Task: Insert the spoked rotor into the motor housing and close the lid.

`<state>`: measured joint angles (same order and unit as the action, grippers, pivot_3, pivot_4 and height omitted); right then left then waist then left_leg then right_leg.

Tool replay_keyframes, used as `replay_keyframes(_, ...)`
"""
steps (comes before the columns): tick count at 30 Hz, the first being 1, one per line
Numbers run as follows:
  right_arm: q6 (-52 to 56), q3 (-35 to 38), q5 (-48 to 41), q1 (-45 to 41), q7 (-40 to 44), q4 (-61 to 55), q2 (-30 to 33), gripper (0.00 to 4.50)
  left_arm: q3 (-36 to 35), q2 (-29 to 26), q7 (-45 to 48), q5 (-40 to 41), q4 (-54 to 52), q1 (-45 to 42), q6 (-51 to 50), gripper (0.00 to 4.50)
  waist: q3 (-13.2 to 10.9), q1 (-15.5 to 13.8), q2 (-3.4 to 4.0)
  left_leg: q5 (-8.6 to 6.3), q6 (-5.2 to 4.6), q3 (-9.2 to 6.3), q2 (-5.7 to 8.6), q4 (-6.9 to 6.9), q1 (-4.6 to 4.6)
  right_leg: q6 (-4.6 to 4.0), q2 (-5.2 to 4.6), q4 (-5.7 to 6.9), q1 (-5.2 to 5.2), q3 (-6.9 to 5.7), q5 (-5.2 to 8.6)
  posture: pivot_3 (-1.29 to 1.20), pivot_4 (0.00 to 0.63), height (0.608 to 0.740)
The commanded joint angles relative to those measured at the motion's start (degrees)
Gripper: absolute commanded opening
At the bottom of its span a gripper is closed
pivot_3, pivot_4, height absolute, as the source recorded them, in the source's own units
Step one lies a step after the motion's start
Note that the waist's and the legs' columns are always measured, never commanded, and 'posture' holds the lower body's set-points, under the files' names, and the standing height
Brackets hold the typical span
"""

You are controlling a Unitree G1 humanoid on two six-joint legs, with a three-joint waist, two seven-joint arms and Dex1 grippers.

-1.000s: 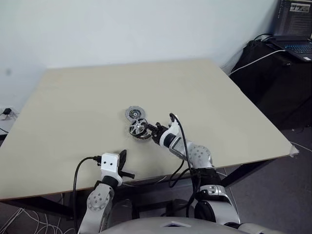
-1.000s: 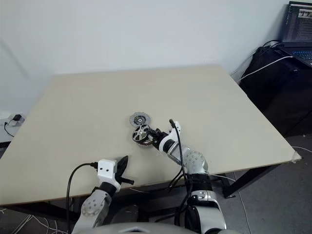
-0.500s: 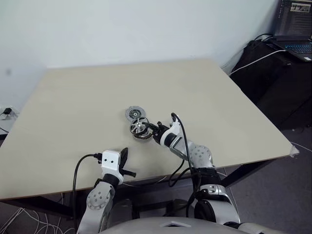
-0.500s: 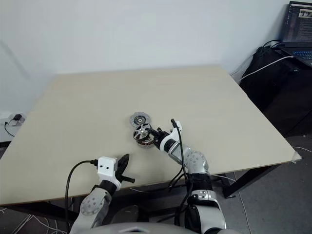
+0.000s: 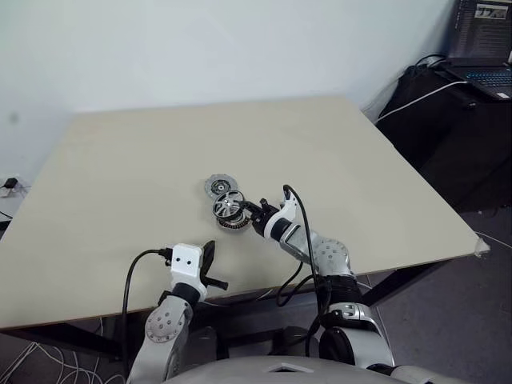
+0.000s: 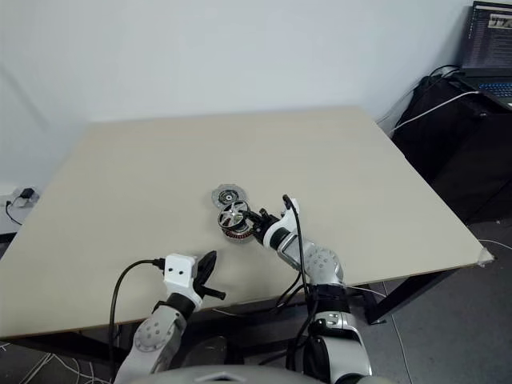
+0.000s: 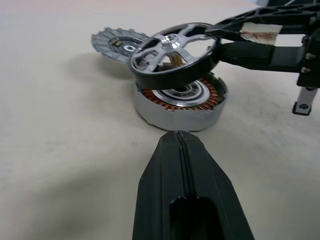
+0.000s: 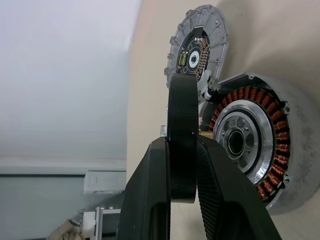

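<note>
A pale beige table [image 5: 120, 184] stands against a plain white wall, with a dark desk and an open laptop [image 5: 484, 44] off to the robot's right.

Near the middle of the table sits the motor housing [image 7: 180, 100], a low round grey can lying flat, its ring of copper-orange windings open to view around a silver centre. Just beyond it, touching or almost touching its far edge, the lid [image 7: 117, 42] lies flat on the table, a pale-grey toothed disc with a dark centre.

The right gripper [image 5: 254, 211] reaches in from the robot's right side. Its two black fingers [image 8: 150, 200] are closed on the rim of the spoked rotor [image 7: 175, 52], pinching the dark outer band from both sides. The rotor, a shiny silver wheel with a few spokes and a central hub, is held in the air directly above the housing, slightly tilted, with a visible gap between its lower edge and the windings. It is not seated in the housing.

The left gripper [image 5: 209, 258] hangs near the front edge of the table, well apart from the three parts and pointing towards them. Its fingers [image 7: 182, 175] are pressed fully together with only a thin seam between them, and they hold nothing. A black cable [image 5: 132, 280] loops from the left wrist down past the table edge.
</note>
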<state>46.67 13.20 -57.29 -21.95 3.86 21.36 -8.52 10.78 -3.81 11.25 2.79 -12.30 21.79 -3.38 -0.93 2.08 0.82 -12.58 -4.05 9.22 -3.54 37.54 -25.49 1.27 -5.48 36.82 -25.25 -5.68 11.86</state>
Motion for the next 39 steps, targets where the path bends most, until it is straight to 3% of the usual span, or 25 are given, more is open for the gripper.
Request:
replay_keyframes(1,-0.1,0.9,-0.6,-0.9,0.9,-2.3,-2.3,0.41,-0.1,-0.2,-0.1,0.2,-2.9,-0.3,0.3,0.0,0.0,0.0,0.01,0.0,0.0,0.0,0.0,0.0,0.0,0.0,0.0,0.0,0.0,0.0,0.0,0.0,0.0,0.74)
replay_keyframes(9,-0.2,0.9,0.5,-0.7,0.8,-1.7,-2.3,0.41,-0.3,-0.3,0.1,0.3,-1.0,-0.1,1.8,0.0,0.0,0.0,0.01,0.0,0.0,0.0,0.0,-0.01,-0.01,0.0,-0.02,-0.01,-0.02,0.01,0.0,0.0,0.0,0.74)
replay_keyframes(18,-0.2,1.3,0.4,-0.2,0.5,-2.9,-2.1,3.33,-1.1,-0.5,0.5,0.8,1.1,-1.0,2.8,0.0,0.0,0.0,0.01,0.0,0.0,0.0,0.0,-0.03,-0.02,0.0,-0.03,-0.01,-0.04,0.01,0.0,0.0,0.0,0.74)
replay_keyframes(32,-2.9,-1.0,5.0,3.7,-0.8,-17.2,0.4,3.33,0.2,0.2,0.1,0.2,-0.7,-0.1,2.4,0.0,-0.1,0.0,0.02,0.0,0.0,0.0,0.0,-0.06,-0.04,0.0,-0.06,-0.04,-0.08,0.02,0.0,0.0,0.0,0.74)
replay_keyframes(35,-7.4,-8.6,14.8,4.7,1.9,-21.5,3.8,3.33,0.8,0.3,-0.4,0.1,-2.2,-0.4,1.2,0.0,-0.1,0.0,0.01,0.0,0.01,0.0,0.0,-0.07,-0.04,0.0,-0.07,-0.05,-0.08,0.02,0.01,0.0,0.0,0.74)
replay_keyframes(36,-10.6,-14.5,21.9,4.8,2.9,-22.2,6.7,3.33,0.9,0.2,-0.5,0.0,-2.7,-0.5,0.8,0.0,-0.1,0.1,0.02,0.0,0.01,0.0,0.0,-0.09,-0.04,0.0,-0.06,-0.05,-0.1,0.02,0.01,0.0,0.0,0.74)
replay_keyframes(39,-16.9,-26.8,35.7,4.5,4.8,-21.0,11.7,2.44,1.1,0.1,-0.7,-0.1,-4.0,-1.1,-0.6,0.0,-0.1,0.2,0.0,0.0,0.01,0.04,0.01,-0.09,-0.04,-0.01,-0.09,-0.05,-0.12,0.03,0.02,0.0,0.0,0.74)
